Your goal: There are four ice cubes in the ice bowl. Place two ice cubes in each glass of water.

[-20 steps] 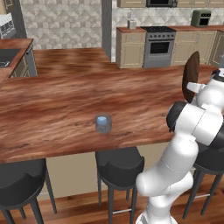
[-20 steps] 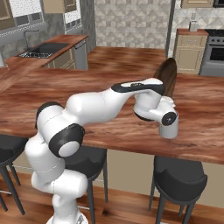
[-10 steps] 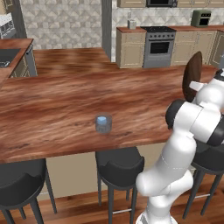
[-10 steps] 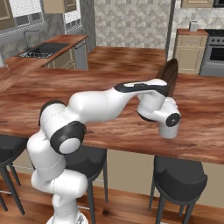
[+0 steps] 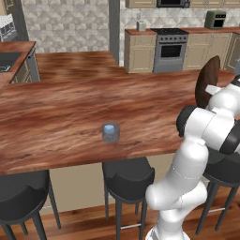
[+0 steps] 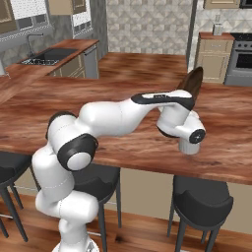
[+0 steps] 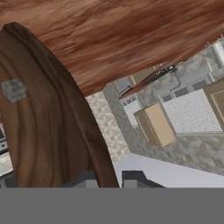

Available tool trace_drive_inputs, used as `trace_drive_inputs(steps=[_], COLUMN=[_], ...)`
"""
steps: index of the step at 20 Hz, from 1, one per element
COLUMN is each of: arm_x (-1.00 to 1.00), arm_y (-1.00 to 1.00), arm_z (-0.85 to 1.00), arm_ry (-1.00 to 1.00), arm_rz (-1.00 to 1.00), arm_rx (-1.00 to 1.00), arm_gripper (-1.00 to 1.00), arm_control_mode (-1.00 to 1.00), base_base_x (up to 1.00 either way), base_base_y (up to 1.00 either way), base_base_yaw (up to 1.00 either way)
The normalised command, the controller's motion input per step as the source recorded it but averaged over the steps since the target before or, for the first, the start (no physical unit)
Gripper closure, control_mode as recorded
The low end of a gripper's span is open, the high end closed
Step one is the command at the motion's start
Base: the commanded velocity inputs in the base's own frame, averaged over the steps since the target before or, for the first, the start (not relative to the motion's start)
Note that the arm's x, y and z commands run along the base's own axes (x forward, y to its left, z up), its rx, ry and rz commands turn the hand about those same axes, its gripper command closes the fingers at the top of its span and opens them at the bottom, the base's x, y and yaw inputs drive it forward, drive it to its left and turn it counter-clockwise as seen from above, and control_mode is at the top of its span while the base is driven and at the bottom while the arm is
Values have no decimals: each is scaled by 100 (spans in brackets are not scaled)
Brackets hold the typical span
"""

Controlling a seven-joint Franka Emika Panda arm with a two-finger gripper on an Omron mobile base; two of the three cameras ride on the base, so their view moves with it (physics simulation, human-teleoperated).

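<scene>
- Hand view puts the round dark brown wooden ice bowl (image 7: 48,118) right up against the gripper (image 7: 111,179), its rim running down between the two small dark finger tips; the jaws stand narrowly apart with the rim in the gap, so the bowl appears pinched by its edge, though contact itself cannot be confirmed.
- One tiny pale translucent ice cube (image 7: 14,89) lies against the bowl's inner face, up and to the left of the fingers in that view; the other cubes cannot be made out.
- Both base views show the same bowl (image 5: 207,80) (image 6: 191,81) tipped up on edge, its flat round face nearly vertical above the wooden counter (image 5: 70,112), held at the arm's far end.
- The short paler blue-grey tumbler (image 5: 111,132) stands alone near the counter's front edge, well apart from the bowl and toward the robot's left.
- The coming move likely turns on carrying the tilted bowl leftward over that tumbler, or righting it first so the cube does not slide out early.
</scene>
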Motion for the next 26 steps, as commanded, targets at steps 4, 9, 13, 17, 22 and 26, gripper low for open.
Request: trace_drive_inputs(steps=[4,9,13,17,22,26], arm_x=[0,1,2,0,0,0], arm_y=[-4,-25,-29,-19,-12,-6], arm_z=[0,0,2,0,0,0], arm_ry=[0,0,0,0,0,0], arm_rz=[0,0,0,0,0,0], arm_rx=[1,7,16,17,14,10], arm_gripper=[100,100,100,100,100,100], arm_control_mode=[-100,-100,-100,-100,-100,-100], base_base_x=[0,0,0,0,0,0], base_base_y=[0,0,0,0,0,0], base_base_yaw=[0,0,0,0,0,0])
